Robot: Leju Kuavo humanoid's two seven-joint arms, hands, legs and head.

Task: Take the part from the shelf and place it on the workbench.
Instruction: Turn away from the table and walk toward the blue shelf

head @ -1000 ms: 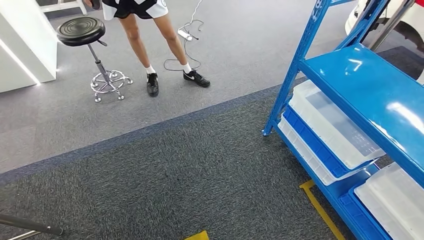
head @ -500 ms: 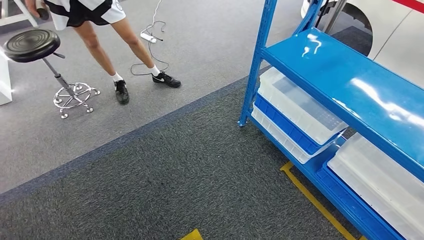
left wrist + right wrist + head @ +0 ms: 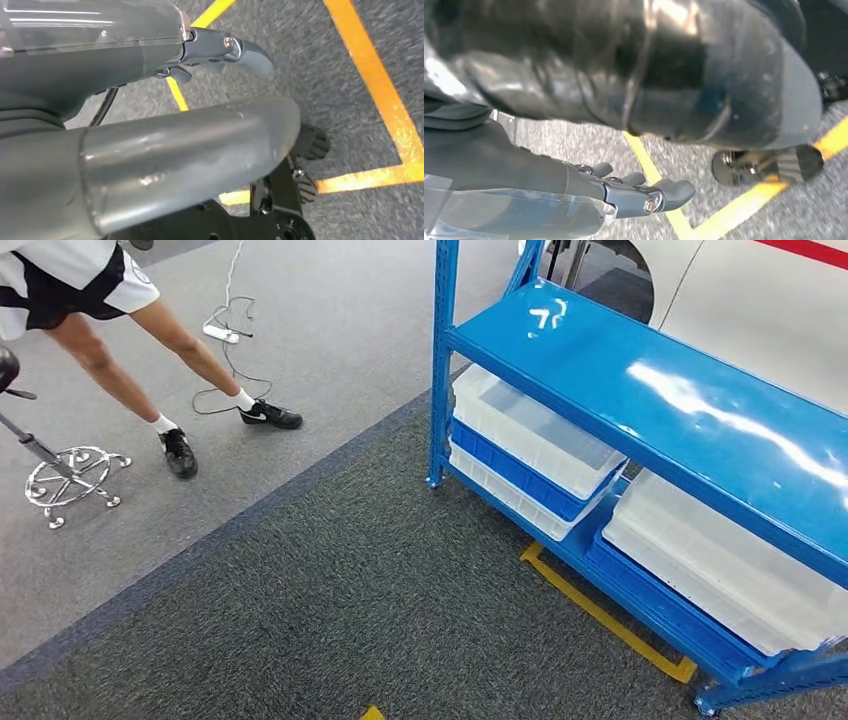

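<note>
Facing the blue shelf (image 3: 640, 390) ahead-right, nearer the right hand (image 3: 644, 192); both it and the left hand (image 3: 220, 50) hang apparently empty, fingers loosely apart.

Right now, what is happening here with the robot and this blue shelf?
The robot is facing the blue shelf, which has clear plastic bins on its lower level. Nothing is picked up: the left robot hand and the right robot hand hang over the carpet with yellow floor tape, holding nothing. A person stands nearby, next to a stool.
</note>
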